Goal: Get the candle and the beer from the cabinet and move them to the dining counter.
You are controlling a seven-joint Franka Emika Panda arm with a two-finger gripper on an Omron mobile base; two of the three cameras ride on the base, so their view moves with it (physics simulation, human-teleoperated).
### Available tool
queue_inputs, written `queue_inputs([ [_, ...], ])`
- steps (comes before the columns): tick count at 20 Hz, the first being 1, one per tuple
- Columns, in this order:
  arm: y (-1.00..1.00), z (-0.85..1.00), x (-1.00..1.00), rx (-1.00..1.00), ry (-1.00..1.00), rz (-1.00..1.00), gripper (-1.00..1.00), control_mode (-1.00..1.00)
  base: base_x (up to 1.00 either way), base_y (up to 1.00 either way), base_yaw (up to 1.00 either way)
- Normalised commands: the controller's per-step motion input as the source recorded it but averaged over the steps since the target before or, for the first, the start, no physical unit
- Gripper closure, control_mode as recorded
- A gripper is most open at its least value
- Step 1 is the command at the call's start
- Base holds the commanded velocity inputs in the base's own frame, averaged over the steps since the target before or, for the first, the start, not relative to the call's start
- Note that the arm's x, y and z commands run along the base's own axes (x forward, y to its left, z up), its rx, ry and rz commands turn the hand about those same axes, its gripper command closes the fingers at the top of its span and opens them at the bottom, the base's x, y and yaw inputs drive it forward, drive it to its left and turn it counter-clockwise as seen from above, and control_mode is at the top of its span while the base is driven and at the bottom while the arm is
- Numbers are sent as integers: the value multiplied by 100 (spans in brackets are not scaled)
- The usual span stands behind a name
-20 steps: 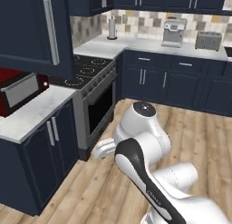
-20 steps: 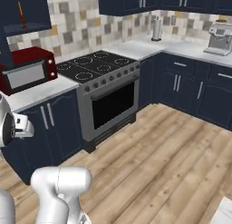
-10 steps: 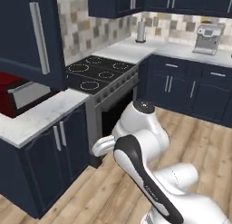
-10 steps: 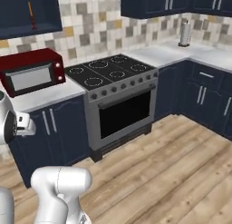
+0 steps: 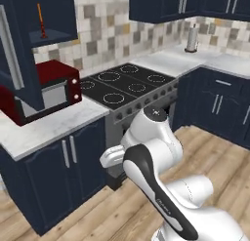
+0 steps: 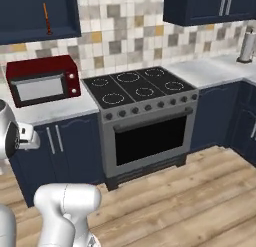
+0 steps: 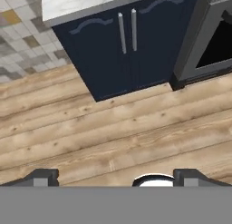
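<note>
Hand view: gripper jaws wide, empty, facing floor. Approach step; next, reach thin orange candle in open navy wall cabinet.

The arm is glossy white, built of thick rounded segments that swell into bulbous joints. A broad black band runs along one curved link, edged by the white shell, with faint grey lettering low on the band. Nearest the stove, the top joint ends in a round dark cap marked with a small white cross. A short white stub juts from the link's side.
</note>
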Motion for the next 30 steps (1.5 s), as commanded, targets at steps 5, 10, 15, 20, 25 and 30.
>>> queue_inputs([
  [5,0,0,0,0,0,0,-100,100,83,-28,41],
  [10,0,0,0,0,0,0,-100,100,91,-13,41],
  [15,0,0,0,0,0,0,-100,100,85,-8,38],
  [20,0,0,0,0,0,0,-100,100,79,0,27],
  [25,0,0,0,0,0,0,-100,100,80,-9,27],
  [30,0,0,0,0,0,0,-100,100,77,-14,25],
])
